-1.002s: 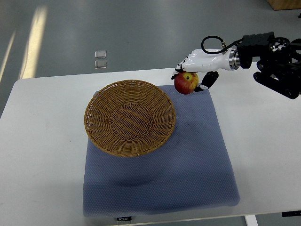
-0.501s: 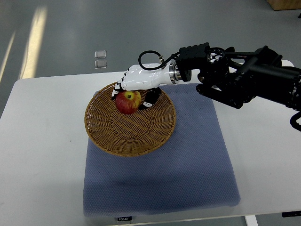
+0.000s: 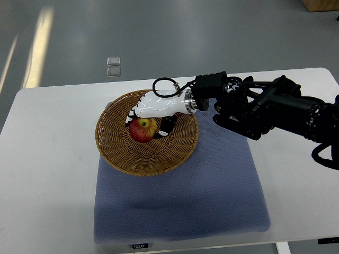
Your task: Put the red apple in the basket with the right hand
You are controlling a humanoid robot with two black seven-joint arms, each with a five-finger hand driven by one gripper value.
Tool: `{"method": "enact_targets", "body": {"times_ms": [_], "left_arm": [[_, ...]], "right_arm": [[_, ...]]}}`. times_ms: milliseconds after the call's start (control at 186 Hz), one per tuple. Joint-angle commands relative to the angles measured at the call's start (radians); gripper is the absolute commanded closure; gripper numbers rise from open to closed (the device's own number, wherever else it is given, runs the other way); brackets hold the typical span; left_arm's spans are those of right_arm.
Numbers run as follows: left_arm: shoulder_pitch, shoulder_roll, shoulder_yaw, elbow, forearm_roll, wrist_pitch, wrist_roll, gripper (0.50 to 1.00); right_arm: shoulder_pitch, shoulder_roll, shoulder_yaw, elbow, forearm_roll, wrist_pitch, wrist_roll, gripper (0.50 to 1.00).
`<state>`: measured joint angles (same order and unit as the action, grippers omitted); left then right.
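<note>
**Apple down inside the basket, right hand around it**

Reaching in from the right edge: a black arm ending in a white right hand, stretched over the far rim of the basket. Fingers curled down around a red apple, thumb side to the right of the fruit, fingertips on its top and left. Clamped on the apple, as far as can be told from above. Apple red with a yellow patch near the stem, sitting low in the upper middle of the woven bowl; whether resting on the wicker floor or just above it, cannot tell. Basket round, brown, shallow, placed on the upper left part of a blue-grey mat. Mat spread flat on a white table, with a small label at its near edge. Beyond the table, grey floor with two small pale squares.
</note>
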<state>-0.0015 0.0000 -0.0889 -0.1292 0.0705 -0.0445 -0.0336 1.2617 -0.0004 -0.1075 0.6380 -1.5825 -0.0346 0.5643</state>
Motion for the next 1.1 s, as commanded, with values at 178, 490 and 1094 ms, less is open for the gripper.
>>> {"method": "enact_targets", "body": {"times_ms": [178, 490, 1094], "left_arm": [[0.0, 0.0, 0.0, -0.001, 0.0, 0.0, 0.0, 0.5], [0.0, 0.0, 0.0, -0.001, 0.0, 0.0, 0.0, 0.5], [0.0, 0.0, 0.0, 0.0, 0.0, 0.0, 0.0, 0.5]], "right_arm": [[-0.001, 0.0, 0.002, -0.003, 0.004, -0.004, 0.002, 0.642], [0.001, 0.0, 0.002, -0.001, 0.006, -0.005, 0.002, 0.603], [0.065, -0.113, 0.176, 0.0, 0.128, 0.019, 0.006, 0.587]]}}
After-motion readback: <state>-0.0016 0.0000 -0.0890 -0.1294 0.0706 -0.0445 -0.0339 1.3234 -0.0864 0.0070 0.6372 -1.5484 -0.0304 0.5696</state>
